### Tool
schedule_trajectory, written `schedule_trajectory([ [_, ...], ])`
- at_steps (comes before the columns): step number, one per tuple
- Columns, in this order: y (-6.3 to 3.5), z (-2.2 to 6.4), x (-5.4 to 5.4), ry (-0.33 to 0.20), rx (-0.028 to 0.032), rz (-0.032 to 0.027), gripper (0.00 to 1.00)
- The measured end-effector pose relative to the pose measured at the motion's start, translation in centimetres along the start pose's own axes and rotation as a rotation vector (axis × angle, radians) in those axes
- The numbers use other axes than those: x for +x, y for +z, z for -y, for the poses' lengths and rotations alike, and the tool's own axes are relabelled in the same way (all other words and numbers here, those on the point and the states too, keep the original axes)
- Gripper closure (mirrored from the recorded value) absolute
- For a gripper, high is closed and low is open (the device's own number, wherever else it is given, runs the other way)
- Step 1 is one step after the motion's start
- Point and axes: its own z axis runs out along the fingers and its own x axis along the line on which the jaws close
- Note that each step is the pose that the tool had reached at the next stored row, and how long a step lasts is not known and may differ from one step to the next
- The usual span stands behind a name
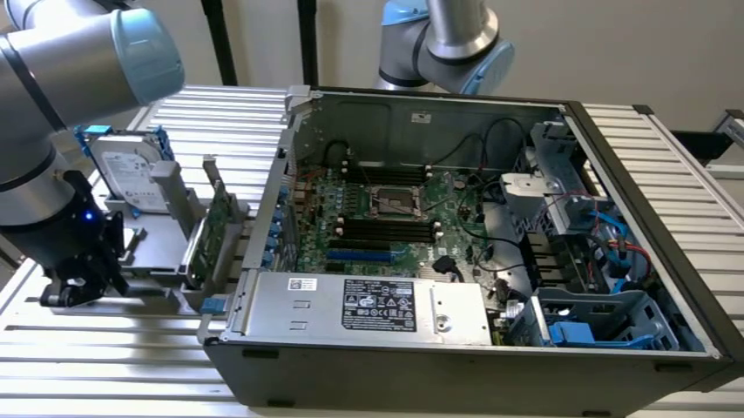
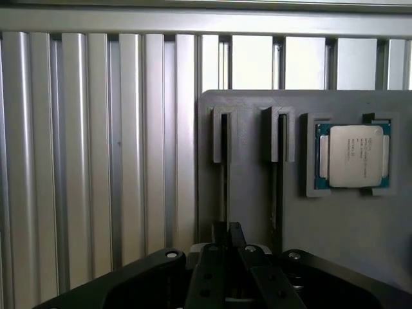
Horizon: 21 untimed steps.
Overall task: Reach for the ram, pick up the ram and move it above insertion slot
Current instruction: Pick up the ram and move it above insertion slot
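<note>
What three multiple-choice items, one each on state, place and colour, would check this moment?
1. The computer case is: A) shut B) upside down C) open, motherboard exposed
2. The gripper is: A) outside the case, by the grey holder B) inside the case C) touching the motherboard
3. The short slot beside the black memory slots is: A) red B) blue C) white
Key: 1 C, the board lies bare under the open side; 2 A, it hangs at the exterior view's left and the wrist view faces the holder; 3 B, it shows blue against the black ones.
</note>
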Motion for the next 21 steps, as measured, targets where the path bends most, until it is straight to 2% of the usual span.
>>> schedule_trajectory([
  [5,-1.29,-0.02,-0.1,0.000,-0.0015,0.0001,0.86],
  [13,-4.93,0.15,-0.2,0.000,-0.0082,0.0000,0.86],
  [16,-6.28,0.63,-0.3,0.000,-0.0094,-0.0001,0.86],
  [21,-8.60,1.95,-0.4,-0.002,-0.0111,-0.0002,0.86],
])
